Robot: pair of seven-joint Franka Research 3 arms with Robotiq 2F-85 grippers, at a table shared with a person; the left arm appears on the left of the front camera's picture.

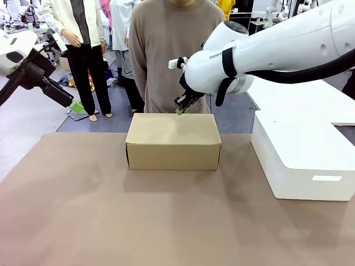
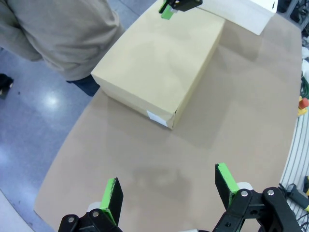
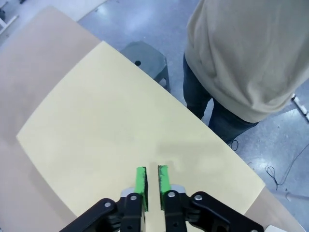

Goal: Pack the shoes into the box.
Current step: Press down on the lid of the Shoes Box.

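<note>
The tan cardboard box stands in the middle of the table with its lid down flat. The shoes are hidden from view. My right gripper hangs just over the far edge of the lid, its green pads drawn close with only a thin gap and nothing between them. The left wrist view shows the same box with the right gripper at its far end. My left gripper is open and empty, raised well off to the left of the box.
A larger white block-shaped box sits at the table's right side. A person stands close behind the cardboard box, with a grey stool beside their legs. The brown table stretches bare in front.
</note>
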